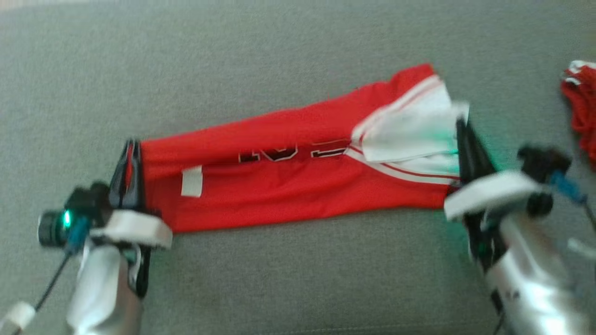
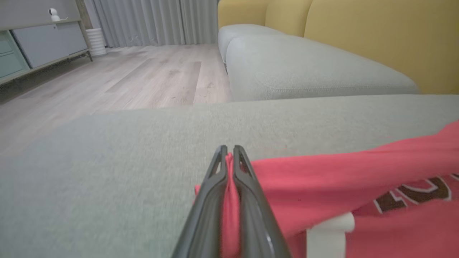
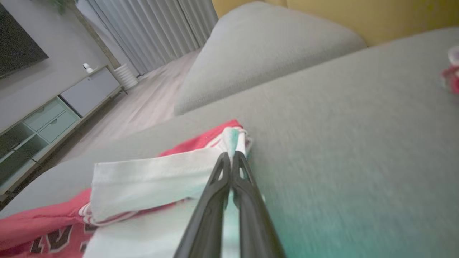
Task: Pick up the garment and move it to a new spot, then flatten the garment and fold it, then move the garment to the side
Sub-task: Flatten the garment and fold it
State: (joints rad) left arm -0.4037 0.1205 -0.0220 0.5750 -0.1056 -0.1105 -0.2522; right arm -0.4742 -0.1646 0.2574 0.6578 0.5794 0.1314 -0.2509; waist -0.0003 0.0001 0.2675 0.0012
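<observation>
Here the left gripper (image 1: 132, 145) pinches the garment's (image 1: 279, 195) red edge. The right gripper (image 1: 461, 123) clamps its opposite, white-trimmed end.

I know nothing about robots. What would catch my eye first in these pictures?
A bright red jersey lies folded into a long strip across the middle of a grey cushion. The left gripper pinches its left end, and the right gripper pinches its white-trimmed right end. A red bundle lies at the head view's far right edge.
</observation>
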